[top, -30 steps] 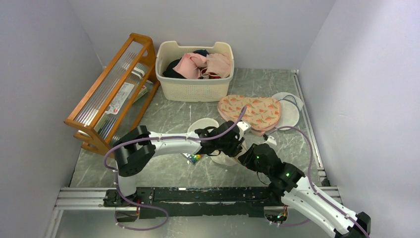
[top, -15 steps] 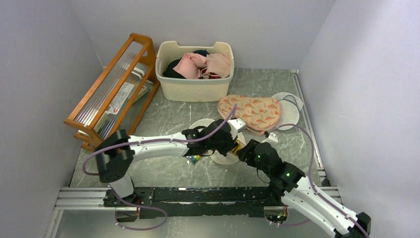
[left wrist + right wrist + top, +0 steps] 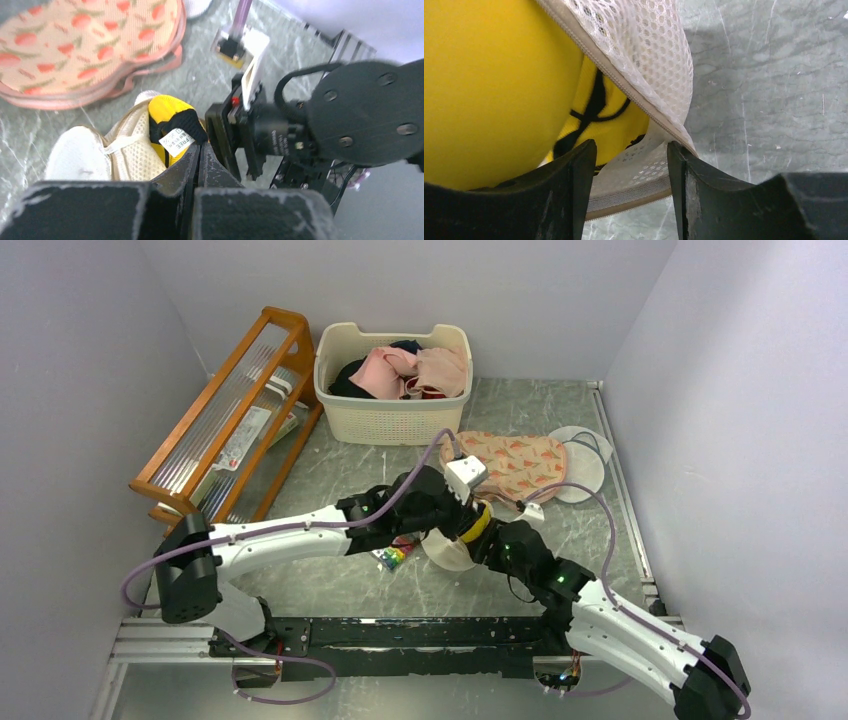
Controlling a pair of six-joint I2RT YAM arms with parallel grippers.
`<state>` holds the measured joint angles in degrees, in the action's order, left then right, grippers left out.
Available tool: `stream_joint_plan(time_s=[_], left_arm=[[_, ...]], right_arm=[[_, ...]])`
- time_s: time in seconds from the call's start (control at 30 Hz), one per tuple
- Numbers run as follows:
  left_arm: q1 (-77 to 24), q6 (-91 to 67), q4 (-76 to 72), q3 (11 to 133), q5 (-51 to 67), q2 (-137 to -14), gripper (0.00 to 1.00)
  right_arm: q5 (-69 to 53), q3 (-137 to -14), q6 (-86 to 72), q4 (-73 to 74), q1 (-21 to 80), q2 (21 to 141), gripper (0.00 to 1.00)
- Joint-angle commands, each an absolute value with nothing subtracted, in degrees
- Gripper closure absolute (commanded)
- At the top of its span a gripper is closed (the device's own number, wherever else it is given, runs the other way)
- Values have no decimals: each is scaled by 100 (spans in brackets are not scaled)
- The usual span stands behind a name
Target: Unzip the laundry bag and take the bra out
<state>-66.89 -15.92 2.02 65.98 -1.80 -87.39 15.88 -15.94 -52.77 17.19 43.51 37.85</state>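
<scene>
Left gripper (image 3: 197, 152) pinches the yellow bra (image 3: 172, 122) shut; right gripper (image 3: 626, 192), half-open, straddles the bag (image 3: 649, 75) rim. Soft, light, floppy: grip bunched fabric.

Clothes-filled basket (image 3: 392, 420), wooden rack (image 3: 225, 420)

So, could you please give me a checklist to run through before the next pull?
1. Left tool shut on the yellow, black-trimmed bra: ok.
2. Cream mesh laundry bag unzipped, rim gaping: ok.
3. Bra fully out of the bag: not ok, part sits inside.
4. Right tool gripping the bag: cannot tell; the mesh rim lies between its fingers, but a gap shows.
5. Peach carrot-print fabric piece apart from the bag: ok.
</scene>
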Motion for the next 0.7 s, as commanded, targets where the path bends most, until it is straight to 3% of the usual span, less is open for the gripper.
stream_joint_plan(time_s=[0.0,0.23,0.33,0.5,0.67], left_arm=[[-6688,-1559,-958,6842,-510,-8214,93],[-6596,-1936,-2328,6450,-593,-7527,93],[-6416,-2801,-2806,6287,-696,-7305,93],[-5786,-4417,-2847,6422,-429,-7164,93],[-5537,-4261,-2856,7020,-2,-7116,93]], right_arm=[[1562,-1468,-5232,1599,4367,3694,45],[1919,-1475,-5235,1888,4368,3395,44],[1992,-1521,-5247,1901,4371,3430,44],[2028,-1761,-5121,1981,4368,3502,44],[1957,-1905,-5013,2065,4366,3313,41]])
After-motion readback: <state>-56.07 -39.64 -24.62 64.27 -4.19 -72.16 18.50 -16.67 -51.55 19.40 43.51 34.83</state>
